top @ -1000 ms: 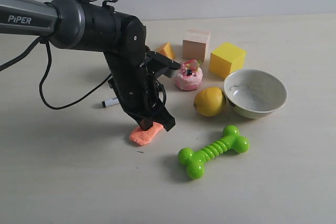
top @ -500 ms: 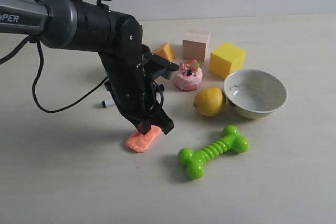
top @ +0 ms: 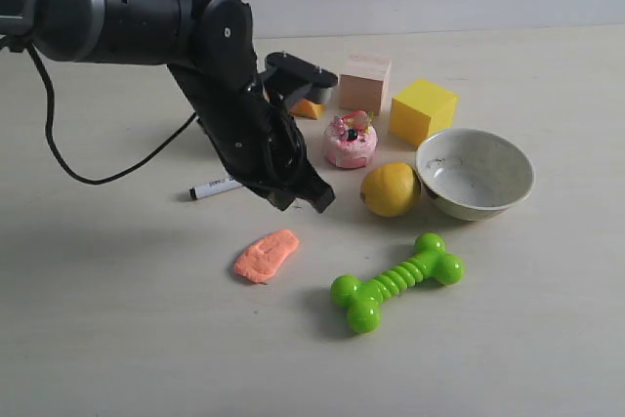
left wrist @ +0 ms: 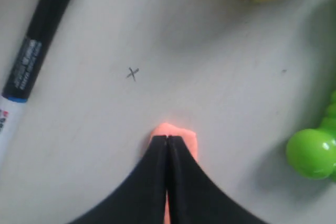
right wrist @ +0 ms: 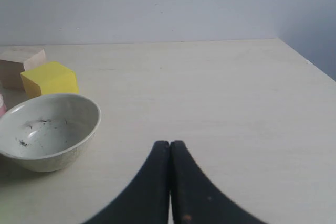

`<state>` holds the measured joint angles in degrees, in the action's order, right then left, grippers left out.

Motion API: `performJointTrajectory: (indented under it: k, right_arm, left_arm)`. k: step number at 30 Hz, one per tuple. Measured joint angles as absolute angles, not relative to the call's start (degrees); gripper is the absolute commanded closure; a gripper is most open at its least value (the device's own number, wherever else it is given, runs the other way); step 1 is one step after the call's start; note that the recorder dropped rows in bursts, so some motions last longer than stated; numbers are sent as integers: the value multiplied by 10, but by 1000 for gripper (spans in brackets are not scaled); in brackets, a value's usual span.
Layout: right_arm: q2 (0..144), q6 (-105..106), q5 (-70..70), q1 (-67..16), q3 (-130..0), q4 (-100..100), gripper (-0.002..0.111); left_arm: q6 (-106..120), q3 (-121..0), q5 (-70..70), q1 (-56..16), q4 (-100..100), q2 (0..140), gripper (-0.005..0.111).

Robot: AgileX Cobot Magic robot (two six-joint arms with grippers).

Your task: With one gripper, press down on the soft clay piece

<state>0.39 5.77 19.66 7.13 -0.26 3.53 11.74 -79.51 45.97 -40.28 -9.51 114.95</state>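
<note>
The soft clay piece (top: 266, 255) lies flat on the table, a salmon-orange elongated blob, left of the green bone toy. My left gripper (top: 305, 201) hangs shut above and to the right of it, clear of it with nothing between its fingers. In the left wrist view the shut tips (left wrist: 167, 139) cover most of the clay (left wrist: 185, 135), whose far end shows past them. My right gripper (right wrist: 169, 144) is shut and empty over bare table near the bowl; the exterior view does not show it.
A marker pen (top: 217, 187) lies behind the clay. A green bone toy (top: 395, 280), lemon (top: 390, 188), grey bowl (top: 475, 173), pink toy cake (top: 351, 140), yellow cube (top: 423, 110), beige block (top: 365, 81) and orange wedge (top: 311, 107) stand to the right and behind.
My left gripper was down on the clay one second ago; it has risen off the clay. The clay shifted slightly left and lies flat on the table.
</note>
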Motion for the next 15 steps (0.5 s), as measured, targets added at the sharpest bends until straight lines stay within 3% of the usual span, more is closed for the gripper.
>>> performJointTrajectory:
  k: [7, 15]
  right_arm:
    - [4, 58, 197, 71, -3, 35, 108]
    - [4, 58, 197, 71, -3, 35, 108]
  left_arm:
    - [111, -766, 365, -403, -101, 1058, 107]
    - [106, -632, 226, -403, -136, 855, 107]
